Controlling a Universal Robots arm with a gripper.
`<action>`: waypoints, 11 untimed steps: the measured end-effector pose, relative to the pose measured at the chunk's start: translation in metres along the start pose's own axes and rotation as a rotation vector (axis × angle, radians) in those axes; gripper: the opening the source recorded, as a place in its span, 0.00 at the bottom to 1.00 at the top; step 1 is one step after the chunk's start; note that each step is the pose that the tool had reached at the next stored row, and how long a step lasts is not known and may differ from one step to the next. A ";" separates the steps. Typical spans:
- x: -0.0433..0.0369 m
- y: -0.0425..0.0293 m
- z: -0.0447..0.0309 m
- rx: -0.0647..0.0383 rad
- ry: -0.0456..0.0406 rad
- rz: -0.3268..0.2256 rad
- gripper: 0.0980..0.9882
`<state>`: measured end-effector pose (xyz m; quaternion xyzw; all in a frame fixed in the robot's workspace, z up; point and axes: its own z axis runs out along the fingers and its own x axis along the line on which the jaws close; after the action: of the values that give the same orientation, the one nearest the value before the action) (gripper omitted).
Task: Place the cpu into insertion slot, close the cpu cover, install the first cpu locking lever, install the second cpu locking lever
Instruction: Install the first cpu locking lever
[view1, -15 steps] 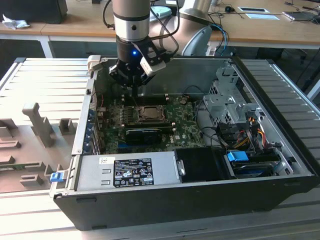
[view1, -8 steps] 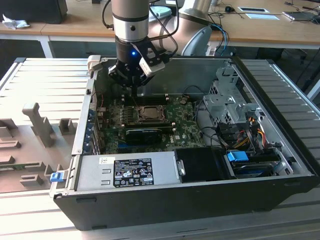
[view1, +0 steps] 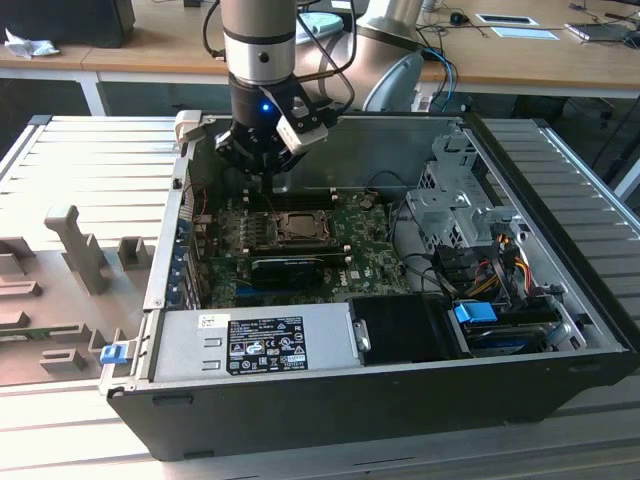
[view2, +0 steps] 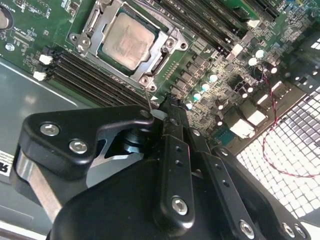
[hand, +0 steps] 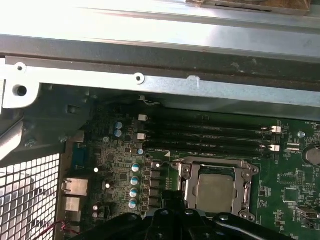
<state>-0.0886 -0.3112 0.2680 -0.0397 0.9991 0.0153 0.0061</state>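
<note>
Your cpu lies in the slot, far-middle of the case. It is thin, light and easy to hurt, so hold its edges only. Your gripper looks clenched, just beside it.

Strong light glares white on the case wall in the first wrist view; the board is dimmer.

Dull grey metal cpu, shiny metal cpu cover, matt black tool.
</note>
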 end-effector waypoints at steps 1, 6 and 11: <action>0.0020 0.0002 0.0006 0.000 -0.0009 0.000 0.01; 0.0221 0.0020 0.0044 0.000 -0.0077 0.000 0.01; 0.0224 0.0123 0.0092 0.000 -0.0075 0.000 0.01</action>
<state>-0.1118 -0.3005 0.2588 -0.0396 0.9990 0.0155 0.0098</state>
